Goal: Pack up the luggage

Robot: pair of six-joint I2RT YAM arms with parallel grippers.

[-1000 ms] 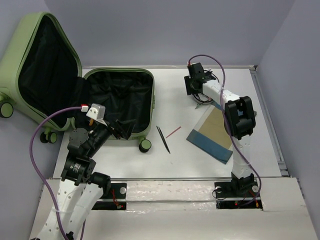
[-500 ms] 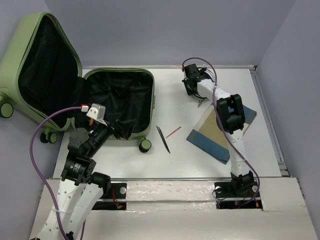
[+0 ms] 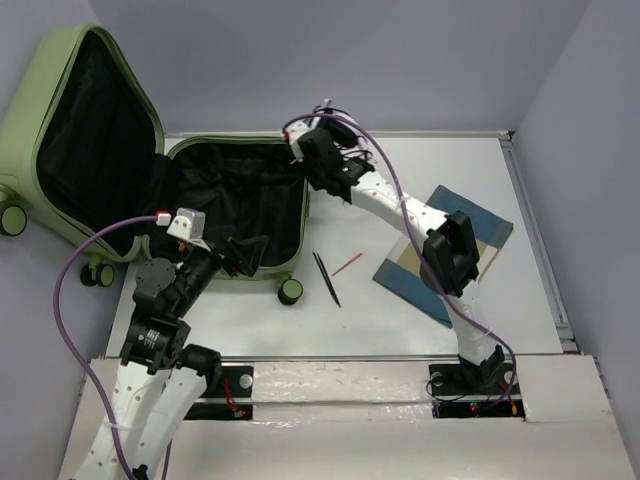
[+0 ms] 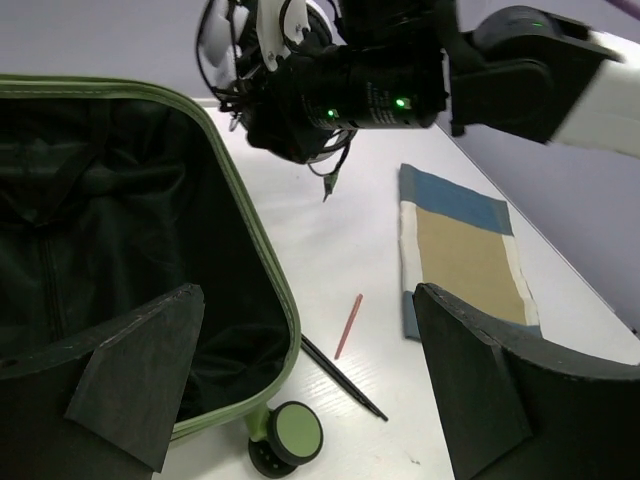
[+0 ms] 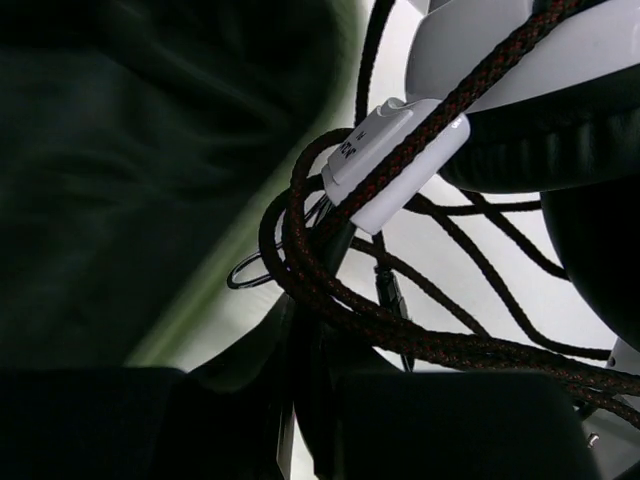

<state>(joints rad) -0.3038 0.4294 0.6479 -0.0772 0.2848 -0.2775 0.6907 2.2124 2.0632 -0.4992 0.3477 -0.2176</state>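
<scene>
open luggage [image 3: 304,205], long axis near-far, wheels [image 3: 290,290] nearward

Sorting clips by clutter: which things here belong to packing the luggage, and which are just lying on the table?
In the job:
luggage, open; headphones with cable, gripped by the right gripper; left gripper, open, near its front rim.

Lying about, perhaps for packing later:
folded cloth; black sticks; red stick.
</scene>
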